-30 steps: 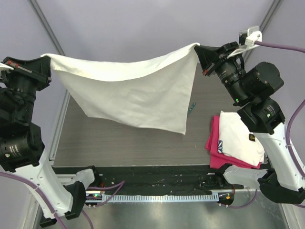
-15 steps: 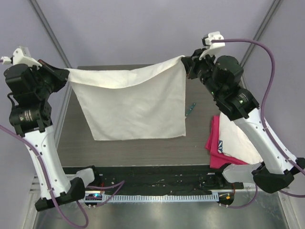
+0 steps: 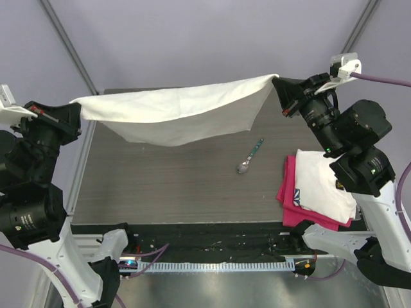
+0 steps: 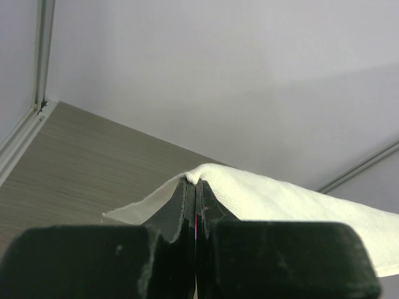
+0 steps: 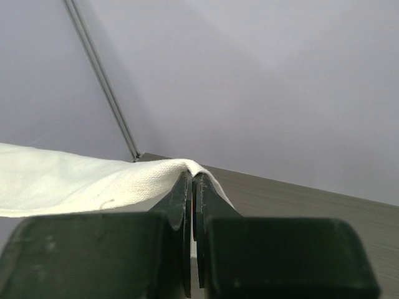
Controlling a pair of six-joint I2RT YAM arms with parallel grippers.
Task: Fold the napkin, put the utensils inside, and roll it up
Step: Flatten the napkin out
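The cream-white napkin [image 3: 173,112] hangs stretched in the air over the far part of the table, held by two corners. My left gripper [image 3: 76,104] is shut on its left corner, and my right gripper [image 3: 277,82] is shut on its right corner. In the left wrist view the cloth [image 4: 280,196] drapes over the closed fingertips [image 4: 194,182]; the right wrist view shows the same, with the napkin [image 5: 75,180] folded over the tips [image 5: 191,175]. A small spoon [image 3: 249,157] with a teal handle and silver bowl lies on the table, right of centre, uncovered.
A folded white cloth [image 3: 321,183] with a small dark logo rests on a pink cloth [image 3: 290,196] at the table's right edge. The dark wood-grain table [image 3: 167,186] ends at a black rail near the arm bases. Metal frame posts rise at the back corners.
Both arms have swung the napkin flatter, so its lower edge rose off the table side. The spoon, half hidden behind the cloth before, now lies in full view.
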